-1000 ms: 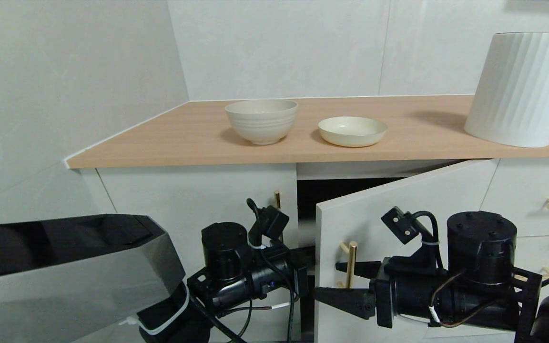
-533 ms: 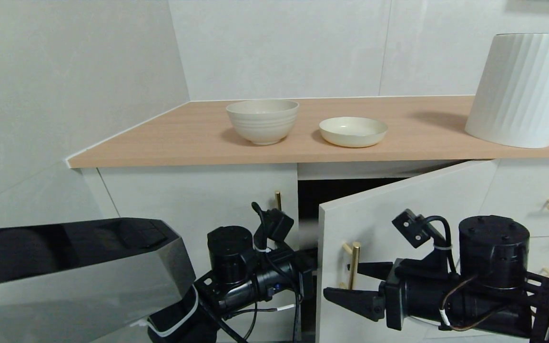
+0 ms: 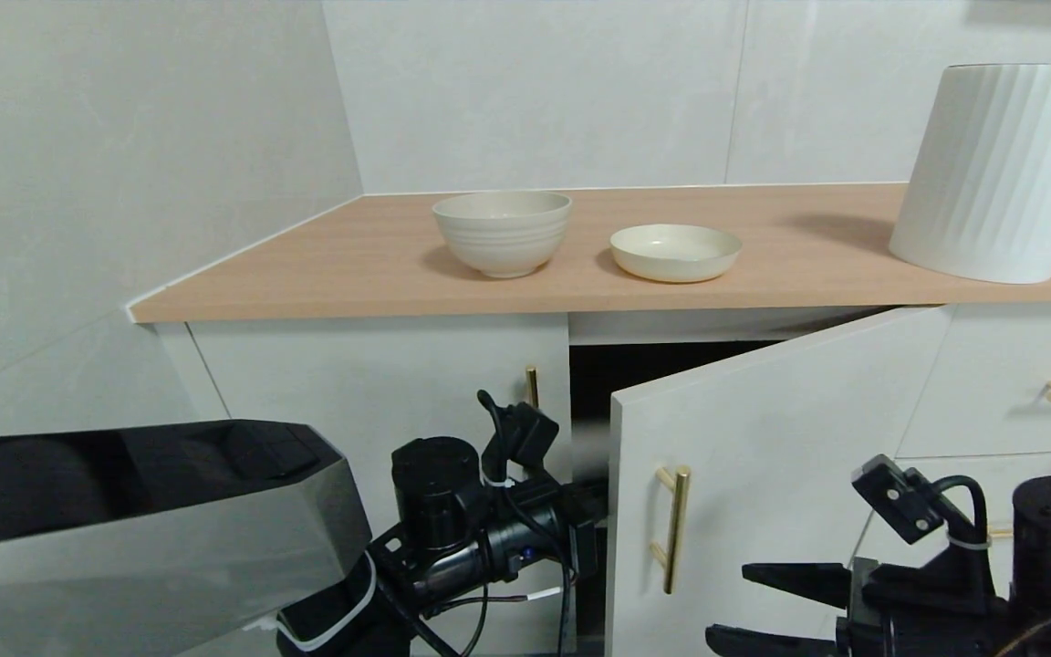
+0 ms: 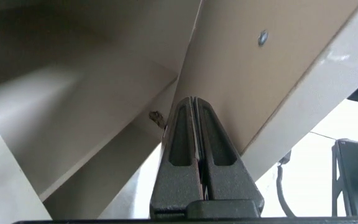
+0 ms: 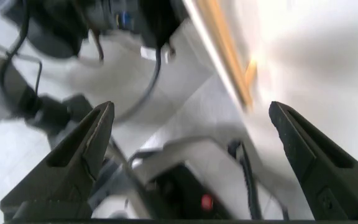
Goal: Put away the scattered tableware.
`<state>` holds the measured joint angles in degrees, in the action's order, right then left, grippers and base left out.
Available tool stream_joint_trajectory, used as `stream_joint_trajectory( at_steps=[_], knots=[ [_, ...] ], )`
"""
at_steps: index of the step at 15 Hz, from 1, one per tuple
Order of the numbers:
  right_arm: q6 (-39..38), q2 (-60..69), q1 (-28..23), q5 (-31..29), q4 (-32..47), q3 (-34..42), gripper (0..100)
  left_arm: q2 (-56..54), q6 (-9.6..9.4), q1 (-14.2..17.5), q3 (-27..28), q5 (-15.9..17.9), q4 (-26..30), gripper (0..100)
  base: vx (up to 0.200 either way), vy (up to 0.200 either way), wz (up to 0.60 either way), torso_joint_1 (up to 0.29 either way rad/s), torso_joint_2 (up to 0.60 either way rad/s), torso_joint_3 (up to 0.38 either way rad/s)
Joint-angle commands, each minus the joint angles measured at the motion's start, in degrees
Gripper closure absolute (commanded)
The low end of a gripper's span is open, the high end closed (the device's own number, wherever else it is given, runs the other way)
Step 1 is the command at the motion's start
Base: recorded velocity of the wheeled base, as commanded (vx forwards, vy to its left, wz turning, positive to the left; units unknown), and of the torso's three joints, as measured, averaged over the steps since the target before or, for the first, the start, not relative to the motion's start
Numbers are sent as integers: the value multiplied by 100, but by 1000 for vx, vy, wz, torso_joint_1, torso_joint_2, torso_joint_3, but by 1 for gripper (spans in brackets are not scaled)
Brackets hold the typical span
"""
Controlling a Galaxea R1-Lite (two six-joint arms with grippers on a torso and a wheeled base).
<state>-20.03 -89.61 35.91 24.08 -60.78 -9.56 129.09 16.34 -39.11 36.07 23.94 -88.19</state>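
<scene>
1. Pale tiled walls meet in a corner behind a wooden surface (image 3: 352,265) that runs over white cabinets.
2. The tableware sits on that surface, untouched: a deep bowl (image 3: 502,231) and, just to its right but apart from it, a shallow dish (image 3: 675,251). A tall white ribbed tub (image 3: 1000,169) stands well off to the right.
3. Below them, a cabinet door (image 3: 763,411) stands partly open, with a gold handle (image 3: 674,529) on its near face and a dark gap along its left edge.
4. The left claw (image 4: 193,109) is pressed together on nothing, low in that gap and close to the door's inner face. Whether it touches the door cannot be told.
5. The right claw (image 3: 728,602) is spread wide and empty, low down to the right of the handle and apart from it.
6. The step in hand looks like opening the cupboard. The next move probably calls for swinging the door wider, then raising an arm to the surface to take the bowl or dish by its rim.
7. The dish looks empty. The bowl's inside is mostly hidden by its near wall, the cupboard is too dark to show its contents, and the tub's top is out of sight.
</scene>
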Motion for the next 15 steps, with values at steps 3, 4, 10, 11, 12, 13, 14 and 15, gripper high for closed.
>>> stream_joint_trajectory(
  at_steps=[3, 4, 10, 11, 12, 13, 14, 15],
  knots=[
    [8, 269, 30, 9, -4, 253, 0, -33, 10, 0, -39, 23, 21, 100, -67, 0, 0, -2, 1, 1],
    [8, 260, 30, 9, -4, 253, 0, -33, 10, 0, -30, 23, 47, 100, -200, 0, 0, -2, 2, -2],
    [17, 269, 39, 18, -4, 253, 0, -33, 28, 8, 638, 40, 900, 100, -133, 0, 0, 0, 2, 2],
    [25, 269, 39, 18, -4, 253, 0, 108, 36, 35, 1113, 32, 1357, 100, 0, 0, 0, 0, 0, 0],
    [17, 269, 39, 9, -4, 261, 0, 126, 72, 52, 1332, 32, 1585, 100, 0, 0, 0, 0, 0, 0],
    [25, 295, 39, 9, -4, 261, 0, 117, 133, 52, 1526, 32, 1823, 100, 0, 0, 0, 0, 0, 0],
    [25, 313, 39, 9, -4, 261, 0, 99, 142, 52, 1622, 32, 1910, 100, 0, 0, 0, 0, 0, 0],
    [17, 330, 30, 9, -4, 261, 0, 99, 142, 52, 1666, 32, 1937, 100, 0, 0, 0, 0, 0, 0]
  ],
)
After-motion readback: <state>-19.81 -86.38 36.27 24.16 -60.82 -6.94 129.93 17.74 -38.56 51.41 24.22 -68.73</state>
